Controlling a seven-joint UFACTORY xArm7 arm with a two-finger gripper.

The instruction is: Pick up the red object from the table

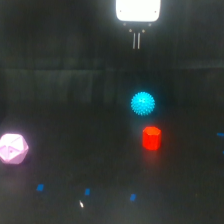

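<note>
The red object [151,138] is a small bright red-orange faceted block resting on the black table [75,100], right of centre in the exterior view. My gripper [136,41] hangs from a white body at the top of the view, well above and beyond the red object, not touching it. Its two thin fingers stand close together, almost parallel, with nothing between them.
A cyan spiky ball [143,103] lies just beyond the red object, between it and the gripper. A larger pink faceted polyhedron [12,148] sits at the exterior view's left edge. Small blue marks [87,191] and a white speck [81,203] dot the near table.
</note>
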